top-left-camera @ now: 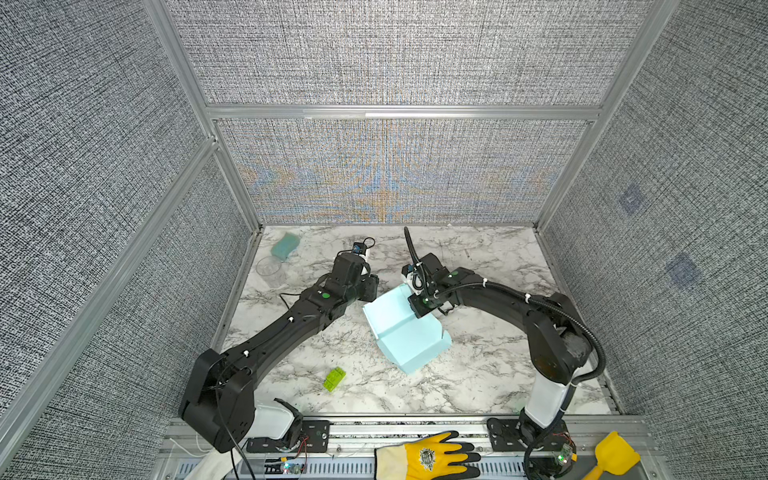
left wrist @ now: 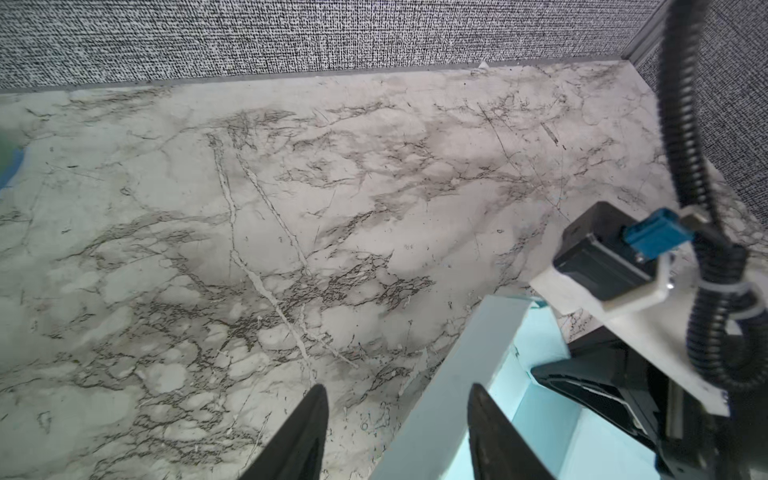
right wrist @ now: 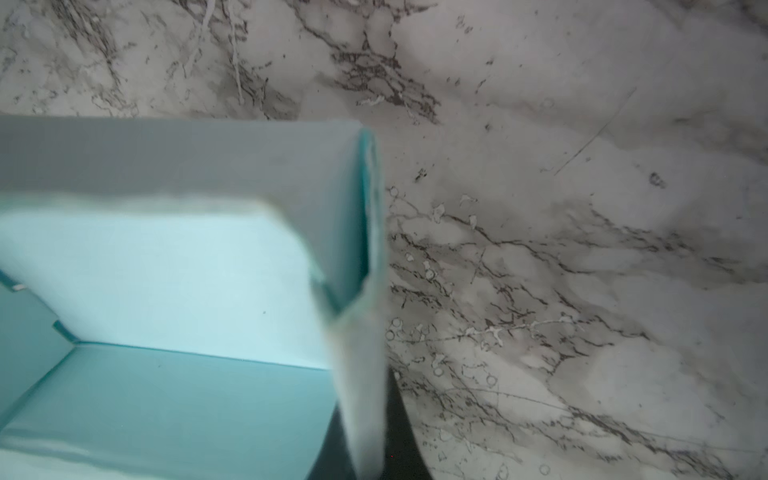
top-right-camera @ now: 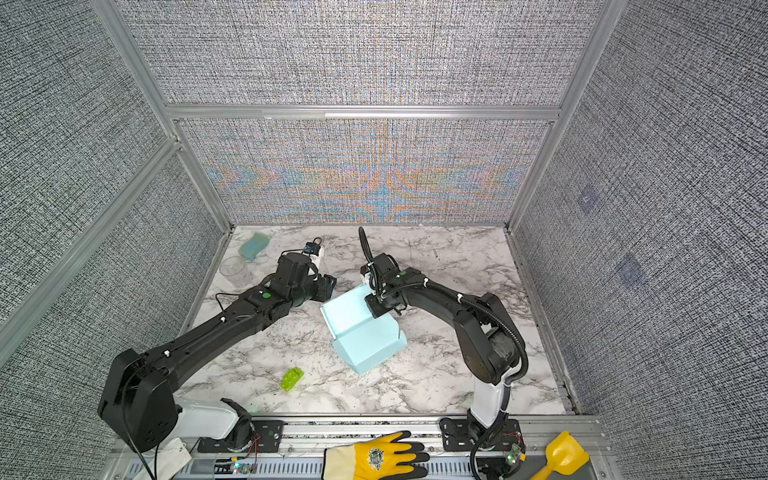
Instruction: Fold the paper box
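Note:
The paper box (top-left-camera: 405,332) (top-right-camera: 361,332), pale light-blue and partly folded with walls raised, lies mid-table in both top views. My right gripper (right wrist: 365,436) (top-left-camera: 422,307) is shut on one upright side wall (right wrist: 357,257) at the box's far end, with a dark finger on each side of the wall. My left gripper (left wrist: 399,419) (top-left-camera: 371,291) is open at the box's far-left corner. A raised wall (left wrist: 453,386) of the box runs below its two fingers. One fingertip (left wrist: 486,415) is still above that wall. The other fingertip (left wrist: 311,415) stands over bare marble, apart from the wall.
A lime-green toy brick (top-left-camera: 334,379) lies near the front left. A teal sponge block (top-left-camera: 286,244) and a clear cup (top-left-camera: 270,268) sit at the back left. A yellow glove (top-left-camera: 432,457) and a yellow scoop (top-left-camera: 611,457) rest on the front rail. Grey walls enclose the table.

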